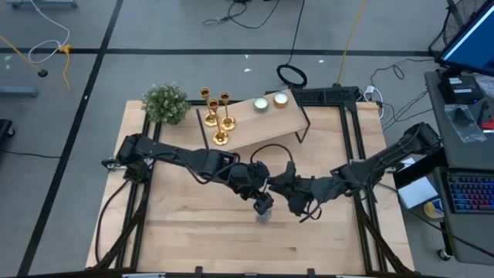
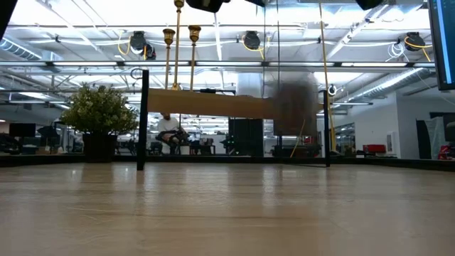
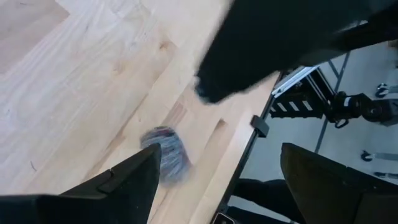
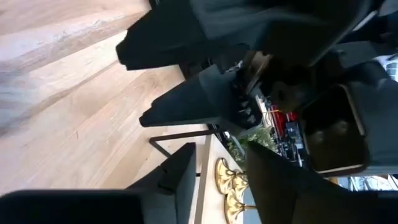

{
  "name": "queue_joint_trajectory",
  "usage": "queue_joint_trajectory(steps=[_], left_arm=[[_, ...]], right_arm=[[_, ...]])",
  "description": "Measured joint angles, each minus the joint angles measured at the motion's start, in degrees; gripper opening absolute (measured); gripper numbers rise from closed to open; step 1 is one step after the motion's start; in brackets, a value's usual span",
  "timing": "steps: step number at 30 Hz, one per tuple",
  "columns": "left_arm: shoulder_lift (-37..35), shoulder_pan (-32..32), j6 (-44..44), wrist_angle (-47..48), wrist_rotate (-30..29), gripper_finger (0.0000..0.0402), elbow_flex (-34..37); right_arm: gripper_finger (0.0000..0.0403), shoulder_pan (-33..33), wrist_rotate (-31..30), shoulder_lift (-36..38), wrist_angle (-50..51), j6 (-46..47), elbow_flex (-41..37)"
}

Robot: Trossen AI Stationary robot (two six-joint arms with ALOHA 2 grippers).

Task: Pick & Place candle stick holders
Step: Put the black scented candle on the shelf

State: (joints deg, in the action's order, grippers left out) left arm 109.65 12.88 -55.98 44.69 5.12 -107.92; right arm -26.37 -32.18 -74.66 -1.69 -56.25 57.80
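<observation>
From above, three gold candle stick holders (image 1: 217, 114) stand on the wooden shelf (image 1: 285, 116), untouched. Both arms meet mid-table, well apart from them. The left wrist view shows the left gripper (image 3: 214, 180) wide open, holding nothing. For the right gripper (image 4: 221, 168) I cannot tell.

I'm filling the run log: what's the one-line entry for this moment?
candle stick holders: three upright on raised shelf, untouched | left gripper: mid-table, jaws open, empty | right gripper: beside it, nothing visibly held
</observation>
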Motion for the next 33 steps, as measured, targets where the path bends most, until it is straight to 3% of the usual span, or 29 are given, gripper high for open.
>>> queue_joint_trajectory(steps=[5, 9, 12, 15, 20, 26, 29, 33], left_arm=[[0.0, 0.0, 0.5, 0.4, -0.7, 0.0325, 0.0], [0.0, 0.0, 0.8, 3.9, -3.6, 0.0326, 0.0], [0.0, 0.0, 0.7, 6.5, -5.2, 0.0326, 0.0], [0.0, 0.1, 0.7, 7.0, -5.8, 0.0326, 0.0], [0.0, 0.3, 0.2, 6.9, -6.2, 0.0326, 0.0], [-0.1, 2.3, -2.3, 6.8, -8.2, 0.0326, 0.0], [-0.1, 4.2, -4.3, 5.9, -9.8, 0.0326, 0.0], [-0.1, 7.3, -7.7, 4.7, -13.7, 0.0326, 0.0]], right_arm=[[0.0094, -0.9, -2.1, 0.0, 0.7, 0.0, 0.0], [0.008, -0.9, -10.6, 0.1, 3.3, 2.8, 0.0], [0.0078, -0.7, -19.4, 0.0, 11.4, 11.8, 0.0], [0.0078, -1.8, -21.6, 0.2, 23.2, 26.2, -0.1], [0.0078, -7.2, -21.6, 0.2, 34.5, 40.7, -0.1], [0.0078, -16.7, -20.1, 0.5, 35.8, 47.5, -0.1], [0.0078, -21.1, -13.9, 1.9, 35.8, 49.0, -0.1], [0.0078, -25.1, -0.8, 4.6, 35.7, 55.2, -0.1]])
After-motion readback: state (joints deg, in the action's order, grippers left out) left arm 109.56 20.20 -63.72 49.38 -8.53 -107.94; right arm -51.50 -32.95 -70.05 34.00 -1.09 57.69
